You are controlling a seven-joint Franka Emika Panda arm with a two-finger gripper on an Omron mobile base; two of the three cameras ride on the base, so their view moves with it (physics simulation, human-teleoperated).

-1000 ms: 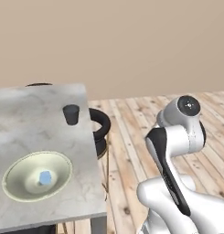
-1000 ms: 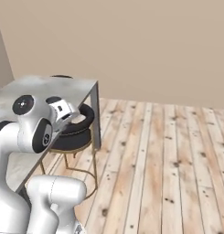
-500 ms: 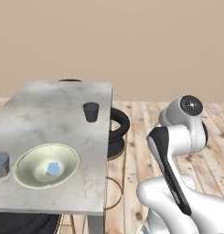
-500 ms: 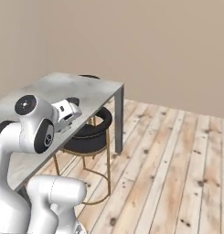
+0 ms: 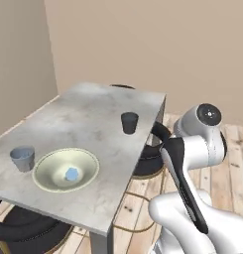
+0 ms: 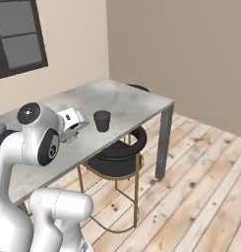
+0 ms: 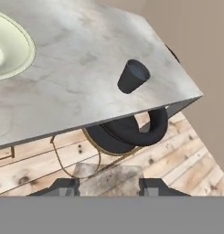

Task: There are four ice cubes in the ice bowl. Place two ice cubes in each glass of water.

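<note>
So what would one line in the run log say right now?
ice in ice bowl | glasses apart on table | gripper off table, closed on an ice cube

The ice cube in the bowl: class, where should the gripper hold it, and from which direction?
Probably straight down from above, fingers on two opposite flat faces of the ice cube. It lies low in the wide, shallow ice bowl, whose rim blocks a sideways approach.

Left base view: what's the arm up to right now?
An ice cube is being handled. The white arm's hand hangs off the table edge, fingers closed on a clear ice cube. On the grey marble table sits the wide cream-green bowl with pale blue ice, one grey-blue tumbler beside it, another farther along.
</note>
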